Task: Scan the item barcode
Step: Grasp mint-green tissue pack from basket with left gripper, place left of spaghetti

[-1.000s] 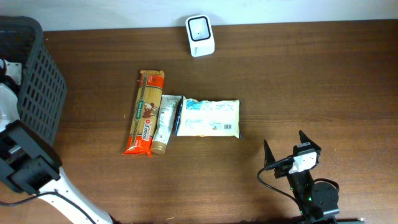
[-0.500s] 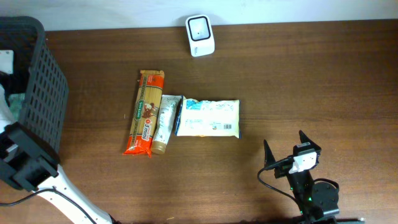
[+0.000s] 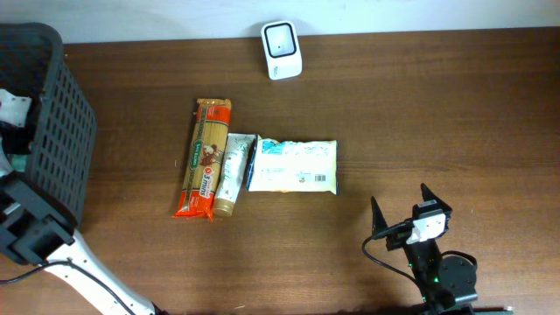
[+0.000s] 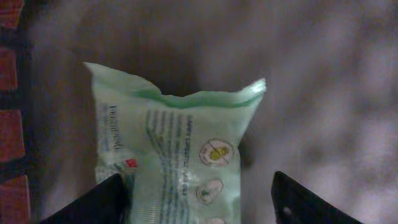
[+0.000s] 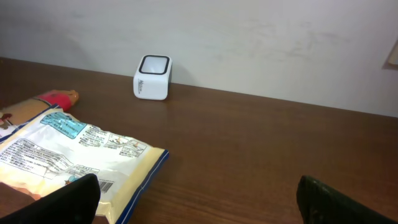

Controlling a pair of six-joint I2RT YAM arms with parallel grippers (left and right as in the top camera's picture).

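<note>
A pale green packet with printed text lies on the dark floor of the black basket. My left gripper straddles its lower part with the jaws apart. The left finger is at the packet's edge, and a gap shows beside the right finger. The white scanner stands at the table's back edge and also shows as the scanner in the right wrist view. My right gripper is open over bare table at the front right, holding nothing.
Three items lie side by side mid-table: an orange pasta packet, a tube and a white-and-blue packet with its barcode facing up. The basket's mesh wall is close on the right of my left gripper.
My left arm has shifted slightly inside the basket. The right arm and the items on the table have not moved.
</note>
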